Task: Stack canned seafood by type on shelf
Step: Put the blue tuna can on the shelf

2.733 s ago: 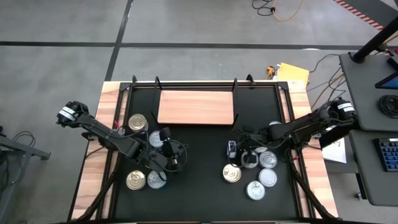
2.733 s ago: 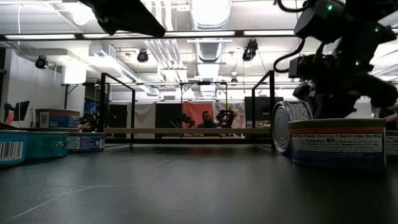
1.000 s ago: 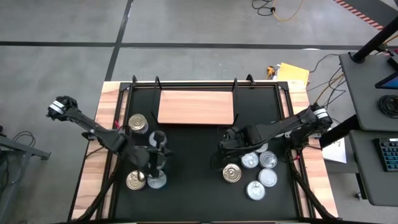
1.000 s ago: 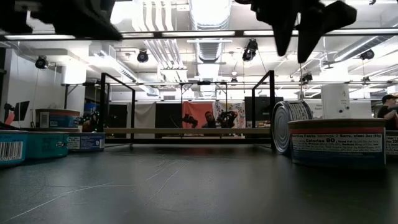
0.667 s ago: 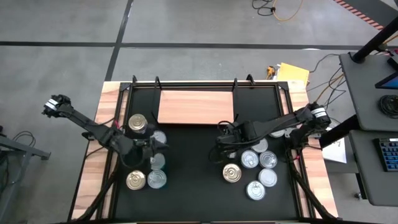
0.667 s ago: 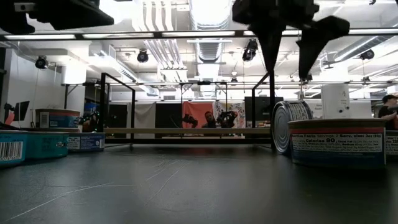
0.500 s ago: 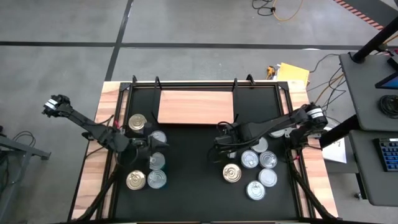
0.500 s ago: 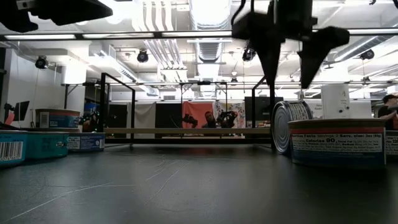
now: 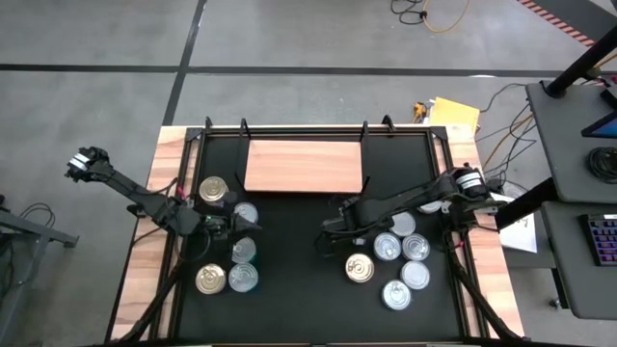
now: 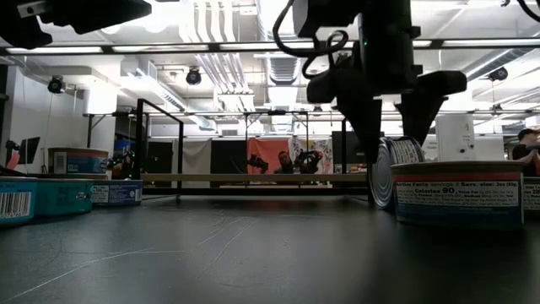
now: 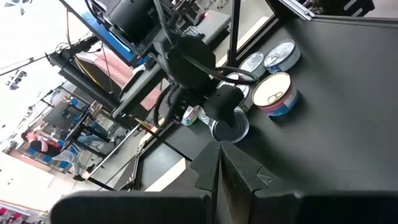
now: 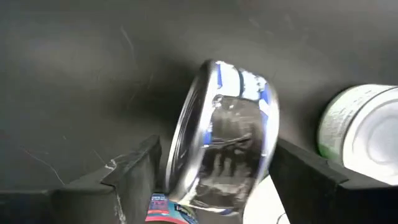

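Observation:
The wooden shelf (image 9: 304, 166) lies at the table's far middle with no cans on it. My right gripper (image 9: 333, 236) is open and points down over a silver can with a blue label (image 12: 236, 106) that stands on its edge. Its fingers (image 10: 369, 127) stand on either side of that can (image 10: 395, 173) without plainly touching it. In the high view the gripper hides this can. My left gripper (image 9: 229, 224) is shut and empty (image 11: 219, 163) among the left cans: a gold one (image 9: 213, 189) and silver ones (image 9: 243, 251).
More cans lie flat right of my right gripper: a gold one (image 9: 360, 268) and several silver ones (image 9: 415, 275). Two more lie near the left front (image 9: 210, 280). One can (image 10: 456, 192) sits close to the low camera. Black posts (image 9: 365, 130) stand at the shelf's corners.
My right gripper has come down, staying open, and has shifted a little toward the table's left edge, so that its fingers now straddle the can on edge. My left gripper has drawn back toward the table's left and far side, uncovering a silver can that lies flat.

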Robot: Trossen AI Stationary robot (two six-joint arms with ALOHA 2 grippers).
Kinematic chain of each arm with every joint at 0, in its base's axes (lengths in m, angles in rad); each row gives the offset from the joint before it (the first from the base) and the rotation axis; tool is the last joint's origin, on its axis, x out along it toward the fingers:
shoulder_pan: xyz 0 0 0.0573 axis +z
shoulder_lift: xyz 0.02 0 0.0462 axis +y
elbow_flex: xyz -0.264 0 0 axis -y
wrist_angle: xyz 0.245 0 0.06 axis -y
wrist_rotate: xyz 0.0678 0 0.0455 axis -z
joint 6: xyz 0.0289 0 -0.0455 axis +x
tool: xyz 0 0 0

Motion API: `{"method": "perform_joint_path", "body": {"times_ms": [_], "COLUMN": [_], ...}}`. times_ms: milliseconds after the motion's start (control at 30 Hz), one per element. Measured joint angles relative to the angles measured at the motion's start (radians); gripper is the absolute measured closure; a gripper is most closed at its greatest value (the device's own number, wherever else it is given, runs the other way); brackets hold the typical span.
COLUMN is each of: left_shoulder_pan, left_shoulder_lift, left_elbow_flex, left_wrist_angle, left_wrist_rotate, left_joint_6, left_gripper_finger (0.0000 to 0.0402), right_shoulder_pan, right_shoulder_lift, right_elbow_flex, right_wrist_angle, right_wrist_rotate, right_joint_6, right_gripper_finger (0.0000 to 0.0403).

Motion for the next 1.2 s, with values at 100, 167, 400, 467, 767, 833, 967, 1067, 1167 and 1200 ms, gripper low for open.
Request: {"method": "perform_joint_path", "body": {"times_ms": [100,167,400,467,767,833,967,1067,1167,1200], "left_shoulder_pan": [0.002,0.002,0.002,0.002,0.002,0.002,0.002,0.002,0.002,0.002], "left_shoulder_lift": [0.000,0.000,0.000,0.000,-0.004,-0.007,-0.021,-0.037,-0.061,-0.070], "left_elbow_flex": [-0.001,-0.001,0.003,0.003,0.005,0.005,0.005,0.005,0.005,0.005], "left_wrist_angle": [0.000,0.000,0.004,0.011,0.066,0.069,0.074,0.075,0.074,0.074], "left_wrist_rotate": [-0.001,-0.001,-0.002,-0.002,-0.003,-0.003,-0.003,-0.003,-0.004,-0.003], "left_joint_6": [-0.001,-0.003,-0.027,-0.038,-0.106,-0.130,-0.192,-0.259,-0.335,-0.359], "left_gripper_finger": [0.0401,0.0401,0.0402,0.0401,0.0401,0.0401,0.0401,0.0401,0.0401,0.0401], "right_shoulder_pan": [0.000,0.000,0.000,0.001,0.036,0.047,0.054,0.042,0.020,0.012], "right_shoulder_lift": [0.007,0.005,-0.018,-0.020,-0.049,-0.049,-0.045,-0.036,-0.028,-0.023], "right_elbow_flex": [0.000,0.000,0.000,0.000,0.080,0.130,0.223,0.280,0.323,0.333], "right_wrist_angle": [0.002,0.005,0.007,0.009,0.006,0.007,0.016,0.013,0.013,0.014], "right_wrist_rotate": [-0.003,-0.003,-0.003,-0.004,0.008,0.045,0.164,0.240,0.306,0.333], "right_joint_6": [-0.007,-0.007,-0.010,-0.023,-0.158,-0.233,-0.390,-0.513,-0.650,-0.701], "right_gripper_finger": [0.0150,0.0167,0.0255,0.0264,0.0264,0.0264,0.0264,0.0264,0.0264,0.0264]}}
